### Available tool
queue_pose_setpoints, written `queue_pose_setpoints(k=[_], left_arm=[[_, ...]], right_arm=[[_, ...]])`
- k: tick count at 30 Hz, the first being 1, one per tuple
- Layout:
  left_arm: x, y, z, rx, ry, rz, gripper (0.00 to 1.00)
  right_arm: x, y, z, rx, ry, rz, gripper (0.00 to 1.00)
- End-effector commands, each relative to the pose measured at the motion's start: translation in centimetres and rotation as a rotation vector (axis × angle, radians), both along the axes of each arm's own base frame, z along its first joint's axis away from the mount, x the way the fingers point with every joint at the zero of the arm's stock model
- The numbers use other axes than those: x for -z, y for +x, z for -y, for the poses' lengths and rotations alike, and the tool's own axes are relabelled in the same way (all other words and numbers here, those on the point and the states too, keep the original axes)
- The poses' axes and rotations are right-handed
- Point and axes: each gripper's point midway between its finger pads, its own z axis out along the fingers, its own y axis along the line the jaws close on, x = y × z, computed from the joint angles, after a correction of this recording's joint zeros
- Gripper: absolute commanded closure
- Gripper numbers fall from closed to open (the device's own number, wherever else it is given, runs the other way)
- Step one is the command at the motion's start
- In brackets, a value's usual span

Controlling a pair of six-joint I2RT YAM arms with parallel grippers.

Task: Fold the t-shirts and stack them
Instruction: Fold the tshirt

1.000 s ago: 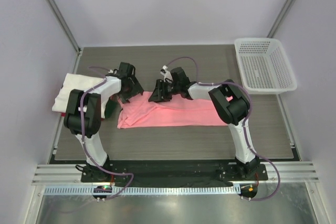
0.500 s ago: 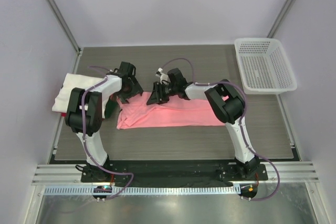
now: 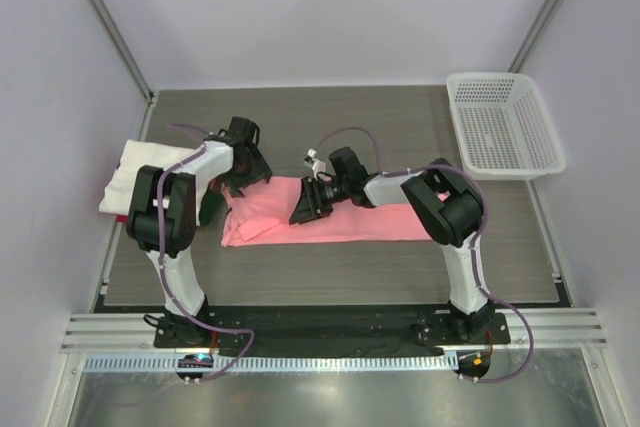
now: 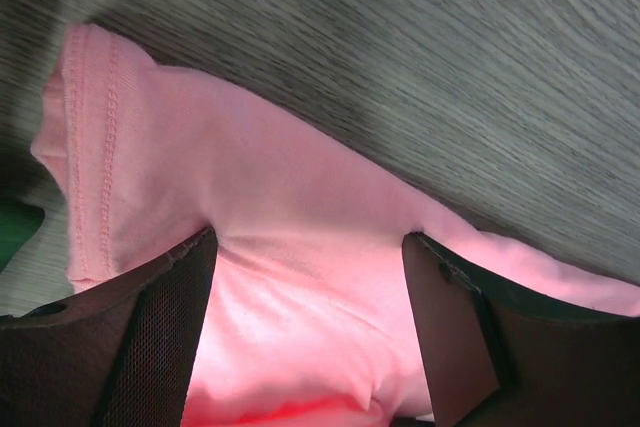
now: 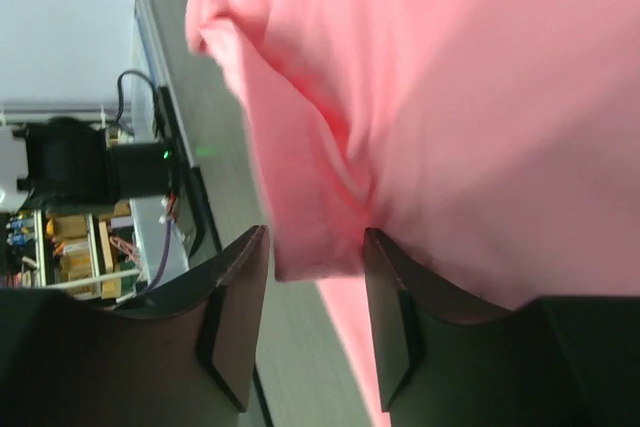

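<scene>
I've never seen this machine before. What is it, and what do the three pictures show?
It's two robot arms, each with a two-finger gripper. One picture looks down from above; the others come from wrist cameras. On the table lie a pink t-shirt, a white shirt at the left edge and a white basket far right. The left gripper stands open over the pink shirt. The right gripper has a fold of it between its fingers; how tightly, I can't tell.
</scene>
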Motion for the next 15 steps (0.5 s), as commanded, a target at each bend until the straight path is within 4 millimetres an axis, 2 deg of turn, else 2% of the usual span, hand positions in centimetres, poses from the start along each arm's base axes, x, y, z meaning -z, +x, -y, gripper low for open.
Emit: queue_pose_setpoints(k=[1, 5, 7, 8, 10, 14, 15], left_arm=[[1.2, -0.7, -1.8, -0.002, 0.083, -0.043, 0.24], [1.0, -0.6, -1.8, 0.000, 0.085, -0.037, 0.24], [0.9, -0.5, -1.9, -0.004, 0.085, -0.032, 0.24], [0.7, -0.4, -1.8, -0.002, 0.083, -0.028, 0.24], [0.7, -0.4, -1.7, 0.004, 0.078, -0.027, 0.24], [0.2, -0.3, -1.4, 0.013, 0.064, -0.018, 0.24], [0.2, -0.3, -1.4, 0.014, 0.064, -0.016, 0.24]], right_arm=[[-3.8, -2.3, 0.7, -0.063, 0.088, 0.072, 0.50], [-2.9, -5.0, 2.8, -0.084, 0.056, 0.048, 0.57], [-3.7, -5.3, 3.1, -0.086, 0.058, 0.063, 0.56], [-3.7, -5.0, 3.1, -0.069, 0.050, 0.073, 0.49], [-4.5, -4.5, 2.7, -0.050, 0.057, 0.088, 0.42], [-6.9, -2.5, 0.1, 0.001, 0.117, 0.122, 0.38], [-7.0, -1.8, -0.1, 0.018, 0.115, 0.136, 0.37]])
